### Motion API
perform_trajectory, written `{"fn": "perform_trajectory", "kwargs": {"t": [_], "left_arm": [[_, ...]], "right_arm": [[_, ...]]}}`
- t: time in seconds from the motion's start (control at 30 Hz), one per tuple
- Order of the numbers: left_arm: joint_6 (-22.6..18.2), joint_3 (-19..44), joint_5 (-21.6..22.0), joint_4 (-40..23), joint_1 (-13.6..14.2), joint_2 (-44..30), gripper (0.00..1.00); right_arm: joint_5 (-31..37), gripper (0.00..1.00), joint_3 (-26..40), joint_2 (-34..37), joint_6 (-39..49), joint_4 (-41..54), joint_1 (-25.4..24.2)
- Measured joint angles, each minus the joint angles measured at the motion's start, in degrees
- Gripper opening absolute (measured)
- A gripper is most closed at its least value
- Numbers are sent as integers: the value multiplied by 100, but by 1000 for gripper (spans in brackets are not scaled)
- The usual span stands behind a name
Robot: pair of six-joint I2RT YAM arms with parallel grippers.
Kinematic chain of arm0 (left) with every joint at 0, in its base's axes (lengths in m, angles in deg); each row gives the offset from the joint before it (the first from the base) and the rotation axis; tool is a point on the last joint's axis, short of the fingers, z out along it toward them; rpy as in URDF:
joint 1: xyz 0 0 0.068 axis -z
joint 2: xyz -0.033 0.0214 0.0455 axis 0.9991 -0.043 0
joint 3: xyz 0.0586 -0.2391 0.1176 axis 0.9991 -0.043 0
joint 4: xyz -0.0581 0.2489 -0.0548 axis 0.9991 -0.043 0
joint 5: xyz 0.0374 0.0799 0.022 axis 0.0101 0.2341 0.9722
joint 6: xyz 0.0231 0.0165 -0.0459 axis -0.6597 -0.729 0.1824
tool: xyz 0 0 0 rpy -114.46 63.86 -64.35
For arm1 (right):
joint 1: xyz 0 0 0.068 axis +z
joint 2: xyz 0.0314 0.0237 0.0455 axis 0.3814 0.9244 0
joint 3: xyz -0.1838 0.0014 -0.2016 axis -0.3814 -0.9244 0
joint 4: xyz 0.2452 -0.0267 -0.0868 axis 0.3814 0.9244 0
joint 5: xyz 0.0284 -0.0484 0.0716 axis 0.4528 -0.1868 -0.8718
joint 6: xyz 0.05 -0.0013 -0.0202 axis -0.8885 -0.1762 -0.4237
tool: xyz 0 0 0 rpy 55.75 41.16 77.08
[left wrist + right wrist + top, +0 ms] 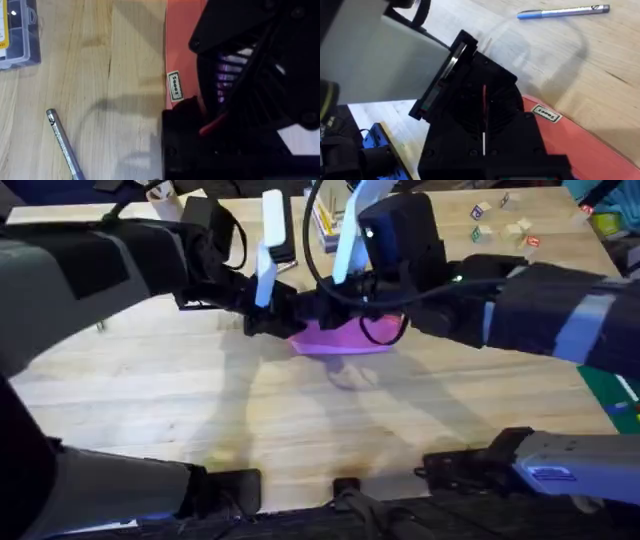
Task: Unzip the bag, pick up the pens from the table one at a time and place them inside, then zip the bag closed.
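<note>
Overhead, we log both arms crowding the bag (345, 340); wrist views add its label (174, 86) and a pen (563, 12) on the table (100, 75); the right gripper is shut; the left's finger state we cannot tell.

— Light wooden plank tabletop (100, 75): matt, smooth, fine grain lines and one thin dark crack along a strip.
— Oblong pink fabric pouch (590, 145): soft woven cloth, dull finish, with a small white sewn label (174, 86) printed in dark letters.
— Slim silver-grey pen (62, 145): metallic sheen, smooth barrel, brighter at the rounded end.
— In the right wrist view, same pen (565, 12): silvery body, blue glossy tip section.
— Clear plastic organiser box (20, 35): glossy, see-through, slightly scuffed.
— Black arm housings (485, 140): hard moulded plastic, matt, faintly textured.
— White upright links (270, 240): smooth plastic, satin finish.
</note>
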Motion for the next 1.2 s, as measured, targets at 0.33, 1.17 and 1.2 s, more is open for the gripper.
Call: {"fn": "perform_trajectory", "kwargs": {"t": [0.33, 1.17, 1.2], "left_arm": [[-2, 0, 0, 1, 0, -1, 42], [22, 0, -35, 28, 4, 1, 983], [20, 0, -37, 29, 4, 1, 990]], "right_arm": [[400, 945, 166, -230, 534, 1009, -188], [1177, 998, 494, -2400, 1510, 3717, -190], [1188, 998, 494, -2400, 1512, 3733, -190]]}}
